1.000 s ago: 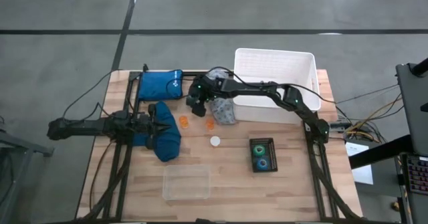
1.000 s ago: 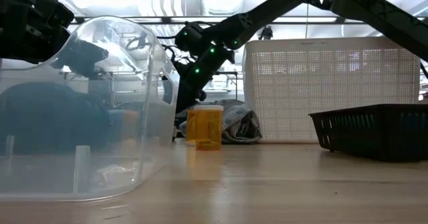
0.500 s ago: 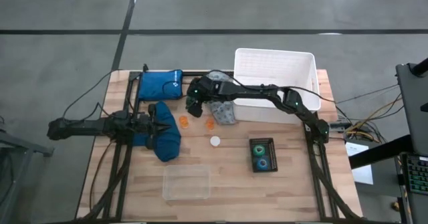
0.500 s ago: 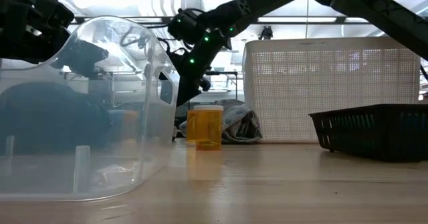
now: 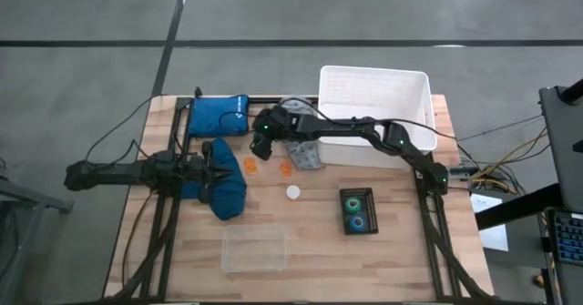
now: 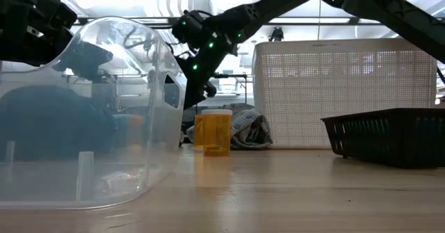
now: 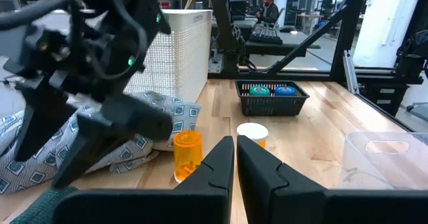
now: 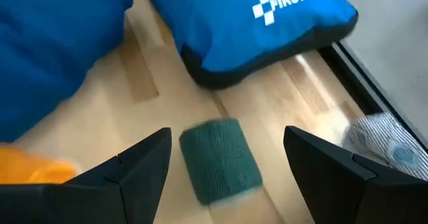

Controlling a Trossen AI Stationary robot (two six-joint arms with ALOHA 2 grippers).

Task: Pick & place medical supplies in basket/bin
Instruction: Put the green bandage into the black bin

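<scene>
My right gripper (image 8: 227, 138) is open and hangs over a small green tape roll (image 8: 221, 160) that lies on the table; its fingers stand on either side of the roll without touching it. In the high view this gripper (image 5: 260, 144) is beside the bright blue pouch (image 5: 219, 115). My left gripper (image 7: 235, 150) is shut and lies over the dark blue cloth (image 5: 225, 193). Two orange pill bottles (image 5: 250, 166) (image 5: 285, 169) and a white cap (image 5: 292, 192) stand on the table. The grey patterned cloth (image 5: 305, 152) leans against the white bin (image 5: 373, 96). My left gripper lies over the dark blue cloth with nothing between its fingertips; whether it touches the cloth I cannot tell.
A small black basket (image 5: 357, 211) with a green and a blue roll sits toward the table's near right. A clear plastic container (image 5: 254, 249) stands at the near edge. A dark frame and cables run along the table's left and far sides.
My right gripper has moved a little toward the table's left edge, away from the grey cloth and closer to the blue pouch, and its wrist has risen.
</scene>
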